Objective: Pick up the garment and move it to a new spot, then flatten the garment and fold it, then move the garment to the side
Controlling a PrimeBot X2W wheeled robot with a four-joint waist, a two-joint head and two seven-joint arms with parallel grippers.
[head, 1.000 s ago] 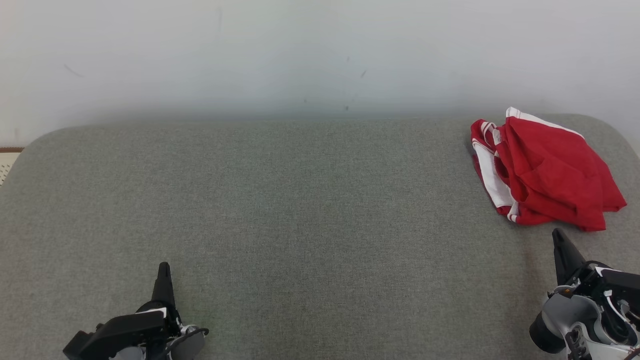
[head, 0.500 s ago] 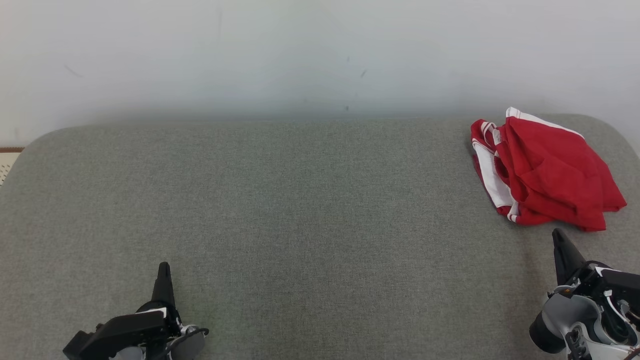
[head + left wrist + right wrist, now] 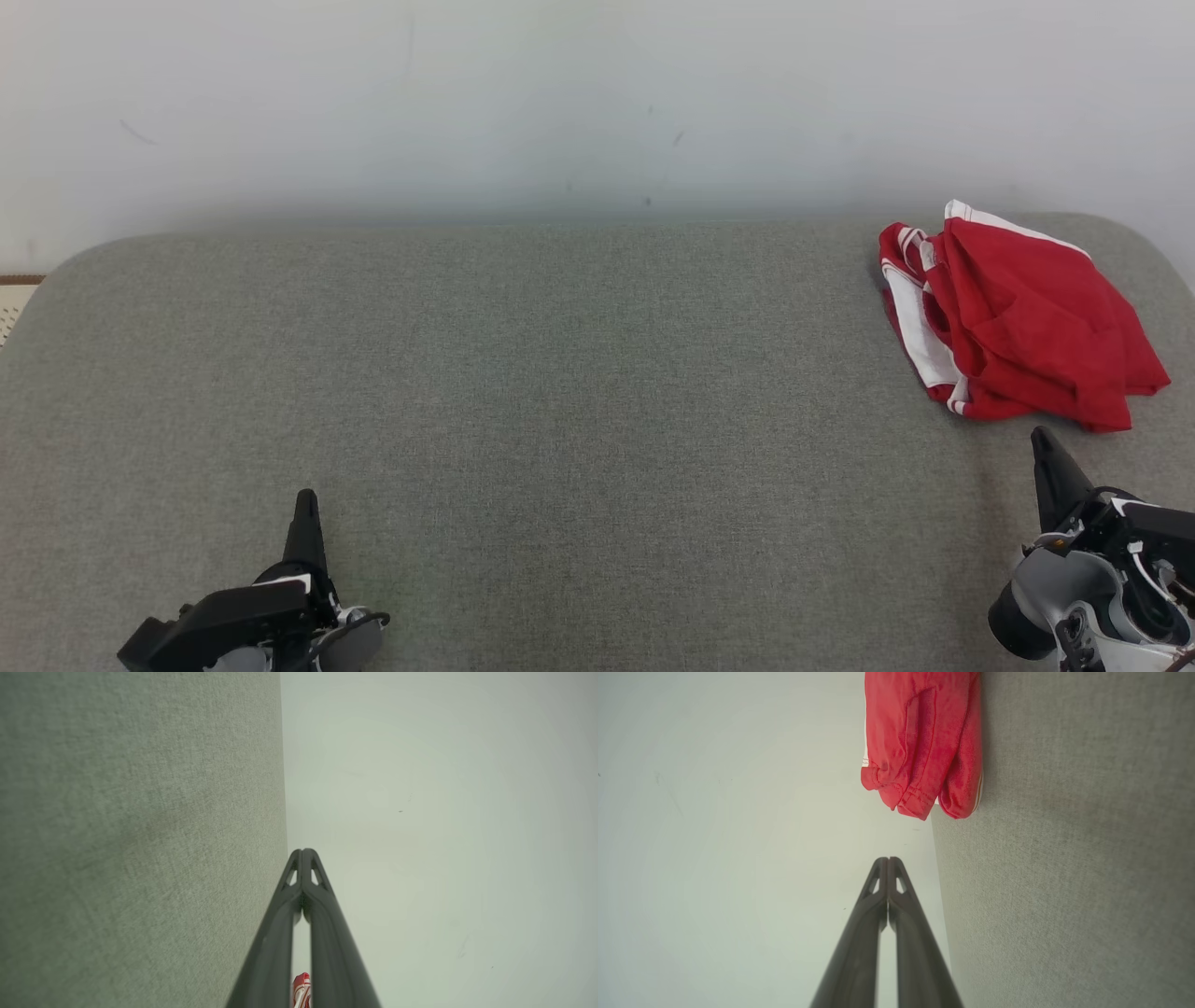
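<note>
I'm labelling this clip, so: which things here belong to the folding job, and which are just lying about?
Belongs to the job: red garment, crumpled at the far right of the grey padded surface; right gripper, shut, near it; left gripper, shut.
Just there: white wall; pale floor strip at left.

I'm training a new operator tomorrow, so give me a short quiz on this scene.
1. True or false: the red garment lies folded flat at the middle of the grey surface.
2. Which is nearer the garment? A) left gripper B) right gripper
3. Fill in: both grippers are ____ and hold nothing.
Key: 1 false, it lies crumpled at the surface's far right; 2 B; 3 shut.
</note>
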